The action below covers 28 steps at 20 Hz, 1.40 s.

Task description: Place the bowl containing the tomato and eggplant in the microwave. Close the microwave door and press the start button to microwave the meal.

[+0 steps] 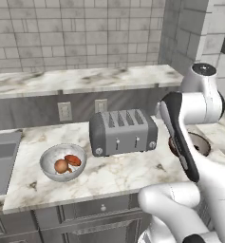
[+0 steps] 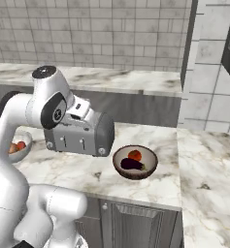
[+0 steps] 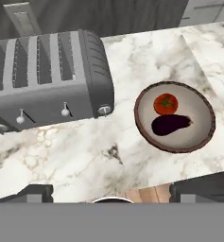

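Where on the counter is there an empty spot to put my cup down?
There is bare marble in front of the toaster, running along the counter's front edge to the bowl with the tomato and eggplant. More bare counter lies right of that bowl. It gets tighter left of the toaster, where a second bowl sits.

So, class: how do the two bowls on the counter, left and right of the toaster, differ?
The right bowl has a dark brown rim and holds a tomato and an eggplant; the left bowl is pale grey and holds two orange-brown items. Both are round, upright and rest on the marble counter.
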Tool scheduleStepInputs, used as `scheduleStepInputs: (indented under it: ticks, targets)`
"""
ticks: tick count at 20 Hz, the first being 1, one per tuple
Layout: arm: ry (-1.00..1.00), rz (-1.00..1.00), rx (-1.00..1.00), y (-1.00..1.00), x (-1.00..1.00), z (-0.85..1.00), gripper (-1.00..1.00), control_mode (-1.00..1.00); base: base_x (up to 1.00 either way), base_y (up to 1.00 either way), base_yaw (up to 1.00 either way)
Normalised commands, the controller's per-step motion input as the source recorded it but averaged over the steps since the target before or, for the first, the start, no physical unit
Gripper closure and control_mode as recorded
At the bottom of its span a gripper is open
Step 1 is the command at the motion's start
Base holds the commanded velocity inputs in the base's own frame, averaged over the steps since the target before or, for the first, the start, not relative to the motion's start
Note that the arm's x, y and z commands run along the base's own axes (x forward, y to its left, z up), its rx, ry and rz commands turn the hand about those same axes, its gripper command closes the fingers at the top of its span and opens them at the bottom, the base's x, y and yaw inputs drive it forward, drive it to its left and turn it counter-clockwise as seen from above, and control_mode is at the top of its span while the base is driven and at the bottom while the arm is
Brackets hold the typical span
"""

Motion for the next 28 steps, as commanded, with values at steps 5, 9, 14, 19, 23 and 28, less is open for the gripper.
scheduleStepInputs:
  ticks: [5,9,14,19,23,28]
  targets:
    - [-0.16,-0.22,0.13,-0.53,-0.43,-0.13,-1.0,-1.0,0.0,0.0,0.0]
    - [-0.01,-0.17,0.13,-0.58,-0.22,-0.04,-1.0,-1.0,0.0,0.0,0.0]
    - [0.01,-0.22,0.14,-0.63,0.07,-0.13,-1.0,-1.0,0.0,0.0,0.0]
    - [0.11,-0.14,0.19,-0.86,0.11,-0.18,-1.0,-1.0,0.0,0.0,0.0]
    - [0.23,-0.06,0.09,-0.83,0.0,-0.12,-1.0,-1.0,0.0,0.0,0.0]
    - [0.15,-0.07,0.04,-0.6,0.13,-0.3,-1.0,-1.0,0.0,0.0,0.0]
